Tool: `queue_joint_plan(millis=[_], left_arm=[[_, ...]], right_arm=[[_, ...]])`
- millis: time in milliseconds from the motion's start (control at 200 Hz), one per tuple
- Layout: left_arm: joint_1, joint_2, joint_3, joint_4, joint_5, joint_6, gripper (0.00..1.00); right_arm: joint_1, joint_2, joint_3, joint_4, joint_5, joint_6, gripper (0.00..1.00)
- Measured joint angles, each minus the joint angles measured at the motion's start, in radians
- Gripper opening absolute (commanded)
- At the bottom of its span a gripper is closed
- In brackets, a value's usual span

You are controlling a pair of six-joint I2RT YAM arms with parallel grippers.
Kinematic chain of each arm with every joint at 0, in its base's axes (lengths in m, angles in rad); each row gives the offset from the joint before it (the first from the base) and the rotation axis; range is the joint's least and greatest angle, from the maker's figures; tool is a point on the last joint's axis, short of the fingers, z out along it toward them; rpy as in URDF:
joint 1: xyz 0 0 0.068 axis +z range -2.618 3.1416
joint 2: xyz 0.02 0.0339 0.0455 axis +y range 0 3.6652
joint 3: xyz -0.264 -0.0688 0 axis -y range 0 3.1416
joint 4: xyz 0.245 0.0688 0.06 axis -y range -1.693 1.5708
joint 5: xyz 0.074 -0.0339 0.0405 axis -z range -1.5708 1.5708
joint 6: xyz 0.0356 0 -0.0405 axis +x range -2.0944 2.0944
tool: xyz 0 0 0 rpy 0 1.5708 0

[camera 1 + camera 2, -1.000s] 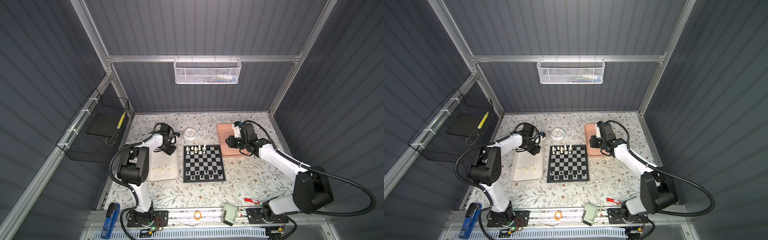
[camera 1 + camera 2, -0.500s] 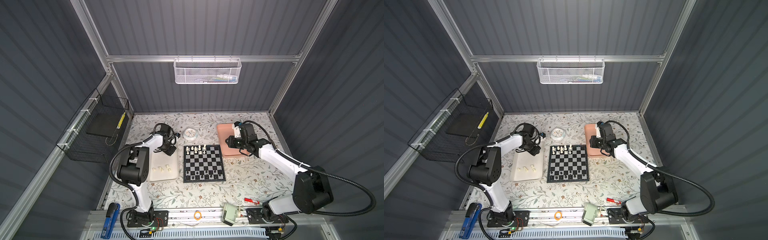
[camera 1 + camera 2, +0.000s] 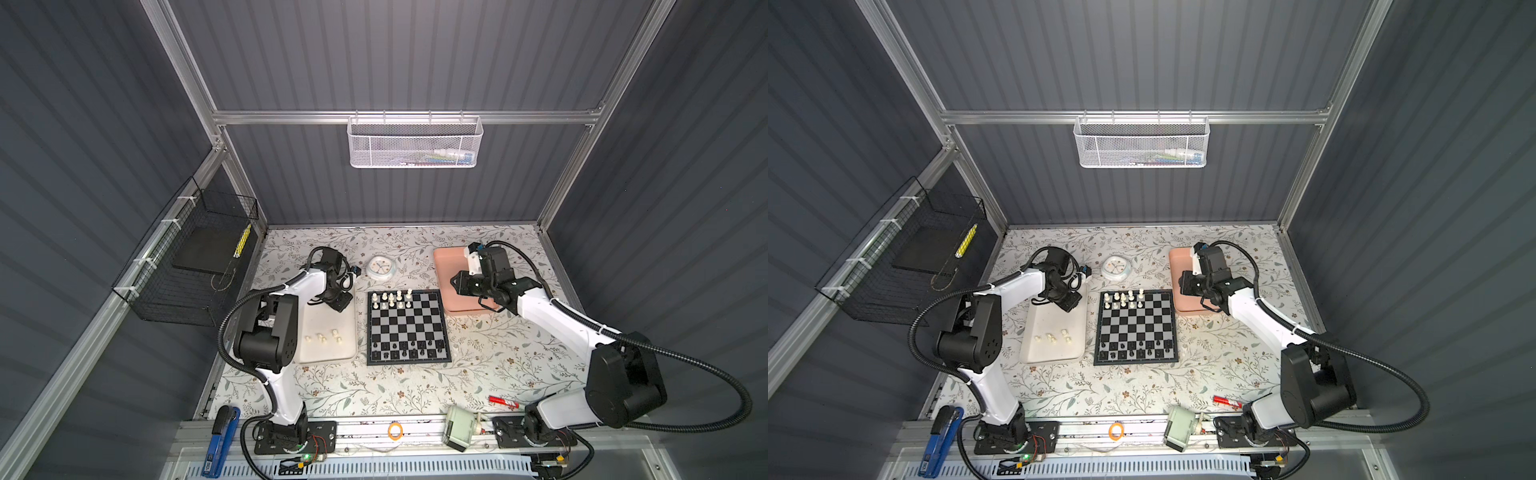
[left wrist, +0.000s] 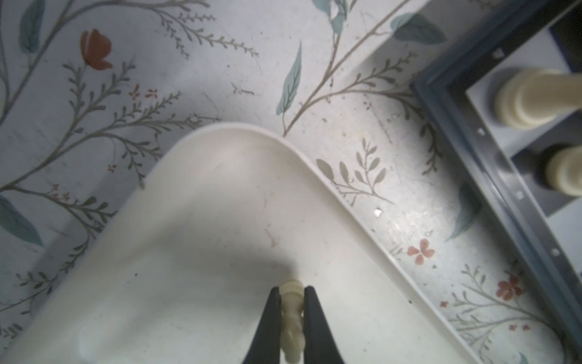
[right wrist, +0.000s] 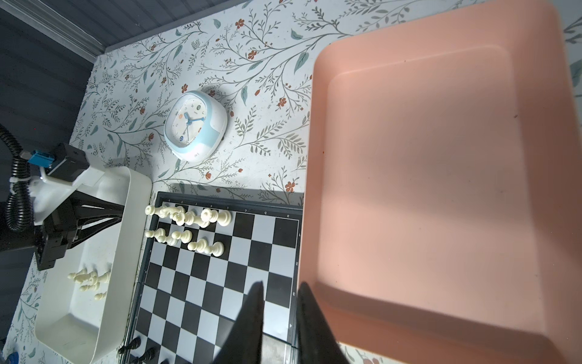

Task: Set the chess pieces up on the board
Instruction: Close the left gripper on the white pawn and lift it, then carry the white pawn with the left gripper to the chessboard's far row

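Cream piece (image 4: 291, 318) pinched between fingers (image 4: 271, 318); board (image 3: 407, 328) part-filled.

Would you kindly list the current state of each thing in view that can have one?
left pincer: shut on a cream chess piece, above the white tray.
right pincer: open, nothing between its fingers.
white tray: holds a few loose cream pieces.
pink tray: empty.
board: cream pieces at far end, black pieces at near end.
clock: lying face up.

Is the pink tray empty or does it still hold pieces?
Empty as far as visible: the right wrist view shows the pink tray with a bare floor; its far corner is cropped.
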Motion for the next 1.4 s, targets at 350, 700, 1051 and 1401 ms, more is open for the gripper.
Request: queue_joint_plan(millis=[350,700,1051,1401], left_arm=[[0.000,-0.002,0.008,-0.031,-0.008,0.001,0.06],[-0.015,-0.030,0.104,-0.091,-0.022,0.003,0.06],[-0.098,-0.038,0.221,-0.150,-0.044,0.007,0.06],[-0.237,-0.032,0.399,-0.206,-0.068,0.012,0.06]], right_arm=[[0.000,0.000,0.000,0.001,0.000,0.000,0.23],[0.000,0.000,0.000,0.003,-0.002,0.000,0.23],[0.000,0.000,0.000,0.004,-0.003,0.000,0.23],[0.000,-0.006,-0.008,0.003,0.004,0.000,0.23]])
